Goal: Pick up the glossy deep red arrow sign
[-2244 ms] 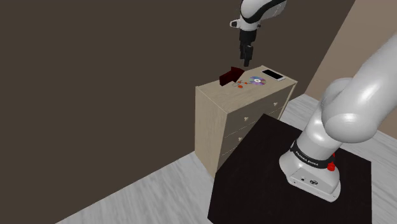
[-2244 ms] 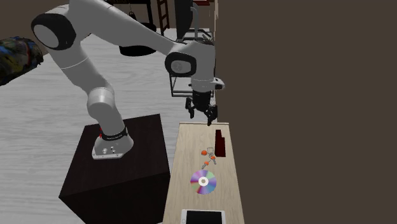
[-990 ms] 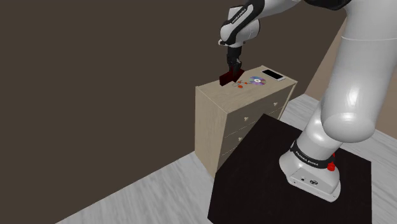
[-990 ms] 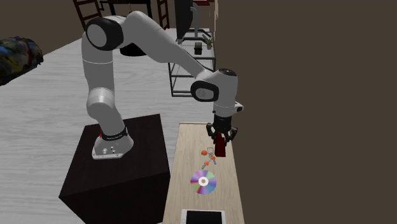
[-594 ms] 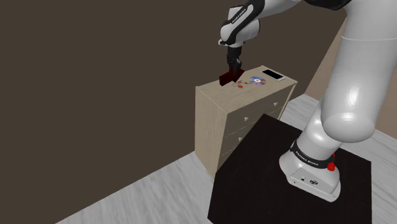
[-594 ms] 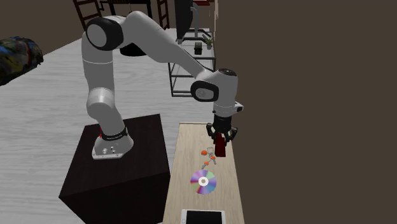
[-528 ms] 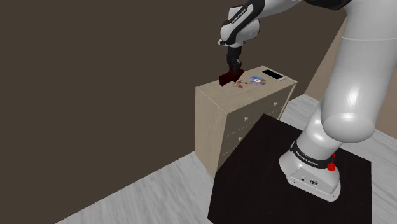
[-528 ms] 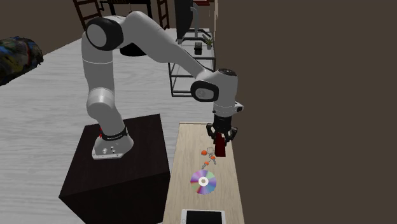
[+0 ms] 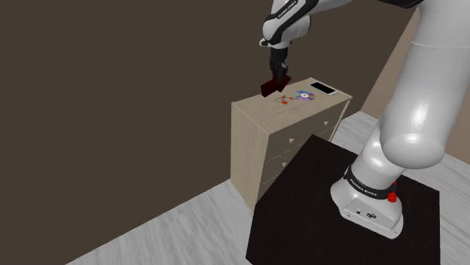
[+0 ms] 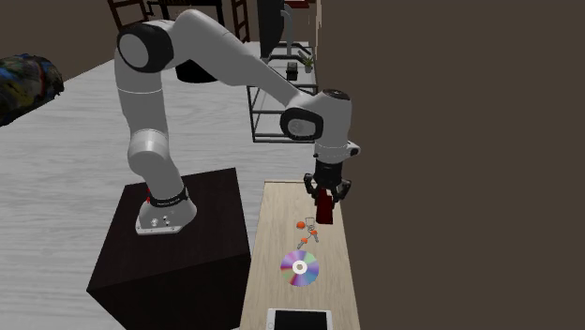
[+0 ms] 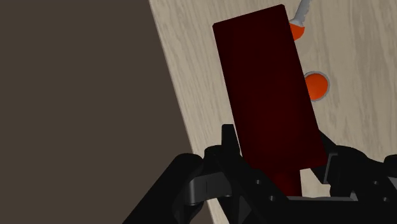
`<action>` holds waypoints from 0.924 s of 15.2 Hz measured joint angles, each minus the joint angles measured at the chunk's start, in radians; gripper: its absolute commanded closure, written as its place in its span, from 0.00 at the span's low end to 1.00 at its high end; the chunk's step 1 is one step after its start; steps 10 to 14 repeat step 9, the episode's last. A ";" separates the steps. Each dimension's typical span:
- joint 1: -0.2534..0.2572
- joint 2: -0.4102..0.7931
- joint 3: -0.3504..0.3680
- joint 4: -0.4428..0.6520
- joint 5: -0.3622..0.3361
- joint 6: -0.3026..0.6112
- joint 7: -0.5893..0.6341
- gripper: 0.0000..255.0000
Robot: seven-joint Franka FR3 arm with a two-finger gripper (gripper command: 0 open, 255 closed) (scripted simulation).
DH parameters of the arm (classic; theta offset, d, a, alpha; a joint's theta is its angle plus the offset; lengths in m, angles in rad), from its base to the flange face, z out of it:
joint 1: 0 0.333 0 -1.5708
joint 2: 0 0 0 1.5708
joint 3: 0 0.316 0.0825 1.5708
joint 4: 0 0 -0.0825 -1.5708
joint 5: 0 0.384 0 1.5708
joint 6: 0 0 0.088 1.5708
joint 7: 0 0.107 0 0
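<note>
The deep red arrow sign point(image 11: 270, 95) is a dark red flat slab, clasped between my black fingers point(image 11: 230, 150). My gripper point(image 9: 276, 80) is shut on the sign point(image 9: 270, 88) and holds it just above the dresser top point(image 9: 260, 110), near the wall end. In the second exterior view the sign point(image 10: 325, 212) hangs under the gripper point(image 10: 325, 195), slightly above the wooden top point(image 10: 277, 225).
Orange-tagged keys point(image 10: 307, 230), a shiny disc point(image 10: 300, 268) and a white phone point(image 10: 300, 320) lie along the dresser. The brown wall point(image 10: 450, 141) runs close beside the sign. My dark stand point(image 9: 331, 203) sits next to the dresser on a grey plank floor.
The gripper has risen a little with the sign clasped in it, lifting the sign off the dresser top. The fingers have closed on the sign.
</note>
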 measured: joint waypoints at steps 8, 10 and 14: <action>0.009 -0.049 -0.006 0.055 -0.029 -0.098 0.012 1.00; 0.010 -0.054 -0.006 0.061 -0.031 -0.107 0.014 1.00; 0.010 -0.054 -0.006 0.061 -0.031 -0.107 0.014 1.00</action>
